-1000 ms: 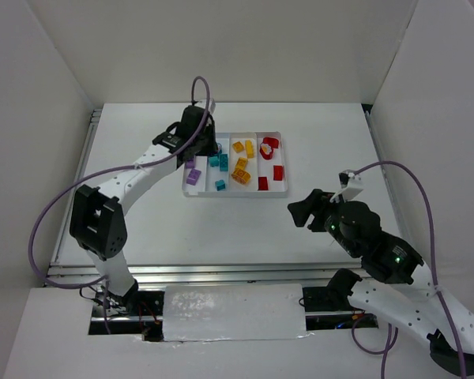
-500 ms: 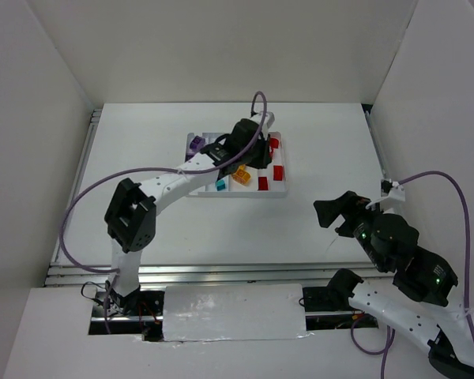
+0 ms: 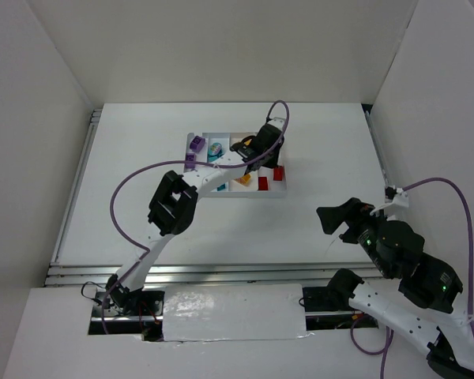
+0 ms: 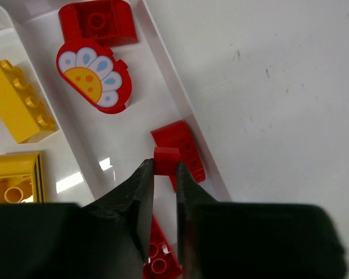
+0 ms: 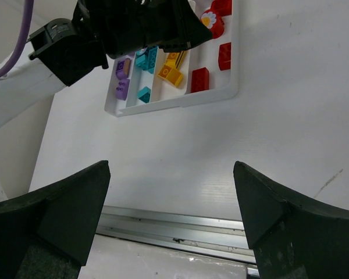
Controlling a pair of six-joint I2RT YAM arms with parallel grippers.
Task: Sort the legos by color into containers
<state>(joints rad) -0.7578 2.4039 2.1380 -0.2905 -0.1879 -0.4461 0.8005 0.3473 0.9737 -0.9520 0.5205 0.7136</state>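
Note:
The white tray [image 3: 237,194] has four compartments holding purple [image 3: 196,144], teal [image 3: 220,187], orange [image 3: 243,180] and red [image 3: 262,183] legos. My left gripper [image 3: 265,148] is over the rightmost compartment. In the left wrist view it [image 4: 164,174] is shut on a small red lego [image 4: 166,158], just above another red lego [image 4: 189,148]. A round red flower piece [image 4: 93,75] and a curved red lego [image 4: 96,20] lie farther along that compartment. Yellow legos [image 4: 14,102] lie in the adjoining compartment. My right gripper [image 3: 340,217] is open and empty, well to the tray's near right.
The tray's outer wall [image 4: 180,99] runs right beside the left fingers, with bare table beyond it. The right wrist view shows the tray [image 5: 180,100] far ahead, the left arm [image 5: 75,52] over it, and the metal rail [image 5: 180,224] at the table's near edge.
My left arm has swung from the tray's left purple end across to the right red compartment. My right arm has drawn back toward the near right.

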